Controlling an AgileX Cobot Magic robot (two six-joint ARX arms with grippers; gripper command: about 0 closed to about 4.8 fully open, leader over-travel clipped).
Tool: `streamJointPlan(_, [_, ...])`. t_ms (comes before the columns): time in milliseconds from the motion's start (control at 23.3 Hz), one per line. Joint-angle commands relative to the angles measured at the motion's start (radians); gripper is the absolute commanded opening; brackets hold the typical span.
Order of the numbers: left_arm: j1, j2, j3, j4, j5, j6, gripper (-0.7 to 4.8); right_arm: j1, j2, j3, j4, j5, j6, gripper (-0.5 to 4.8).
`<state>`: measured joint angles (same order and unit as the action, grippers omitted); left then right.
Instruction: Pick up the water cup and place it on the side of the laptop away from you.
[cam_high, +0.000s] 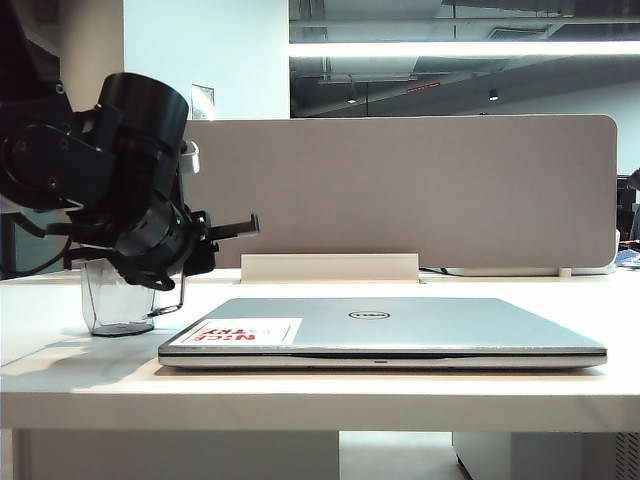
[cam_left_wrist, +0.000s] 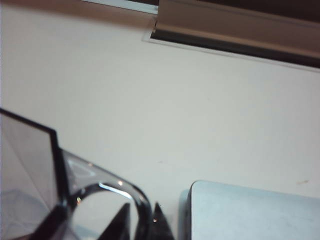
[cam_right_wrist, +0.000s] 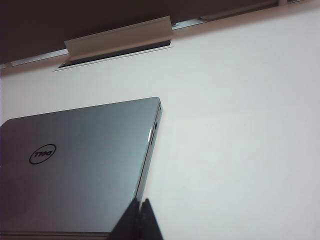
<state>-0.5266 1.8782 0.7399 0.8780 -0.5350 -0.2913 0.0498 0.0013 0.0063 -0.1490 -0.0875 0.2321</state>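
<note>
Clear water cup (cam_high: 112, 298) — left gripper (cam_left_wrist: 137, 220) astride handle; right gripper (cam_right_wrist: 141, 220) closed.

The left gripper (cam_high: 165, 270) hides the water cup's (cam_high: 112, 300) rim.

The water cup (cam_high: 112, 298) is a small clear mug with a grey tint, standing upright on the counter (cam_high: 320, 395) at the left, just beside the laptop's left edge; its thin loop handle faces the laptop. The laptop (cam_high: 400, 325) is silver-grey, closed and flat, its lid bearing a round logo and a white sticker with red lettering at the near left corner.
</note>
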Motion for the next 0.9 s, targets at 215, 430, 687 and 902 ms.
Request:
streamJointPlan(215, [0.000,0.000,0.003,0.015,-0.004,0.067,-0.06,-0.001,-0.002,-0.006,0.010,-0.005,0.003,-0.08])
streamJointPlan(430, [-0.002,-0.002,0.005,0.031,0.013,0.148,-0.06,-0.001,-0.002,-0.006,0.010,-0.005,0.004,-0.08])
streamJointPlan(687, [-0.021,-0.039,0.154,-0.174,0.098,0.208,-0.06,-0.001,-0.002,-0.006,0.011,-0.005,0.004,-0.08])
streamJointPlan(902, [-0.045,-0.040,0.343,-0.326,0.153,0.203,-0.06,-0.001,-0.002,-0.006,0.011,-0.004,0.003,-0.08])
